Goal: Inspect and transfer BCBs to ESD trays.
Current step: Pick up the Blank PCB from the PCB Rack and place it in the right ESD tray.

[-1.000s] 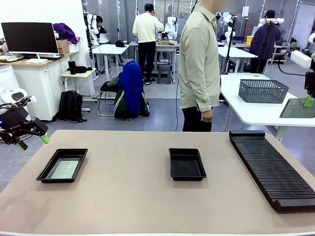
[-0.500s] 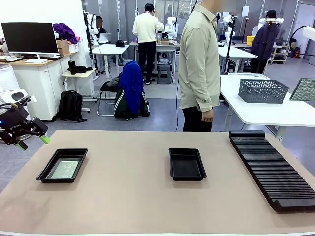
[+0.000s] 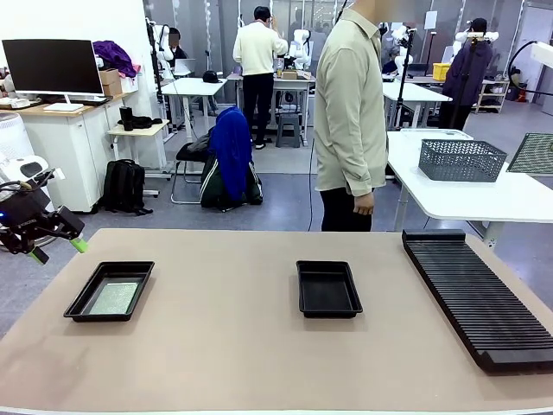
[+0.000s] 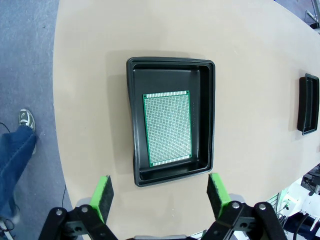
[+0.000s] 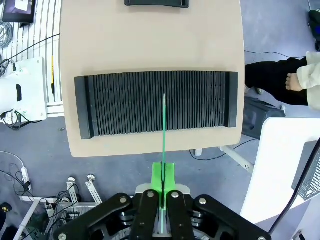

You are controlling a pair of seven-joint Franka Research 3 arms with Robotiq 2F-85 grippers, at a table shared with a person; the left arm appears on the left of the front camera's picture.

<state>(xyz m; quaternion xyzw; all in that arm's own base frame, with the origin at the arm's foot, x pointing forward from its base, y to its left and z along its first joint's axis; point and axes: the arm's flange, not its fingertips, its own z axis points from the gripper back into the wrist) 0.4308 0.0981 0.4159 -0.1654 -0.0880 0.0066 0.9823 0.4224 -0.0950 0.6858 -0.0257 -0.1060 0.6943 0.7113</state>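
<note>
For the left claw (image 4: 160, 192): hangs wide open over the shallow black plastic tray (image 4: 172, 62) at 8 o'clock on the tan table (image 3: 259, 363), with a flat green speckled board (image 4: 166, 129) lying inside. For the right claw (image 5: 163, 175): pinches a second thin green board (image 5: 164, 125) by its edge, above the long black ribbed rack (image 5: 125, 110) at 3 o'clock.

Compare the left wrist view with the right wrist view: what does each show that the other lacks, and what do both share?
Left wrist, not right: the open left gripper over an ESD tray holding a flat BCB. Right wrist, not left: the right gripper shut on a second BCB, seen edge-on, over the ribbed rack. Both: the tan table and the other ESD tray, cut off at the picture's edge.
</note>
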